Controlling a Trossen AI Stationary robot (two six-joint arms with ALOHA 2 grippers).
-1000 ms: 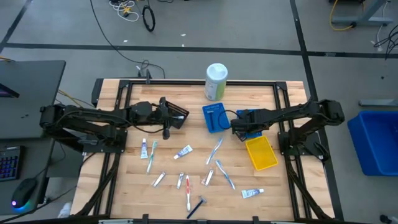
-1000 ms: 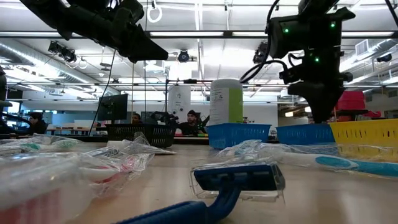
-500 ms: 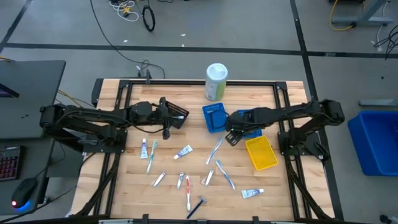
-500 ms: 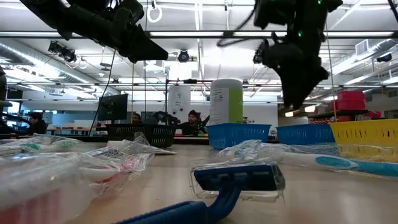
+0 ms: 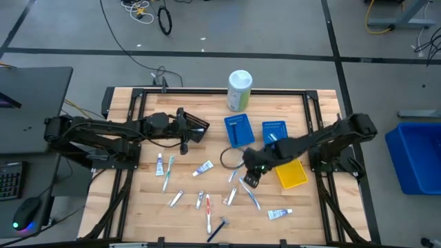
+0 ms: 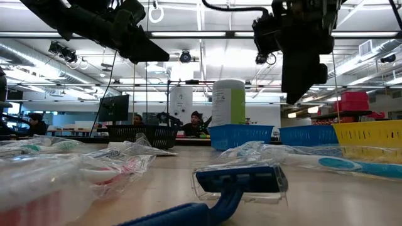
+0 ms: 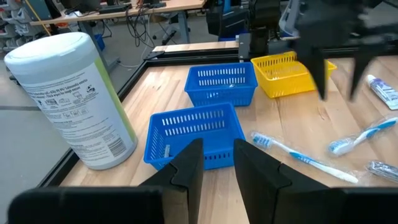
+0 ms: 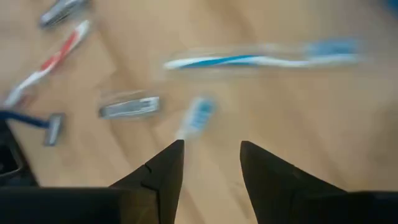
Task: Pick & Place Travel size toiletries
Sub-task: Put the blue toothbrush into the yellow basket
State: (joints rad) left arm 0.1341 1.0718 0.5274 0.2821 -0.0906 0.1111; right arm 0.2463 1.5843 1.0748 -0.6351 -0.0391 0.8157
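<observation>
Left gripper (image 5: 185,131) hangs over table's left-centre, fingers w/ small gap, empty. Toiletries (image 5: 207,167) lie scattered on table's (image 5: 138,200) front half. Right gripper (image 5: 251,172) is above blue toothbrushes (image 5: 249,193), fingers apart, empty.

Two dark, matte, jointed arms with black cable looped alongside; tapered black fingers (image 8: 165,171) ending in blunt tips, wedge-shaped and smooth.
</observation>
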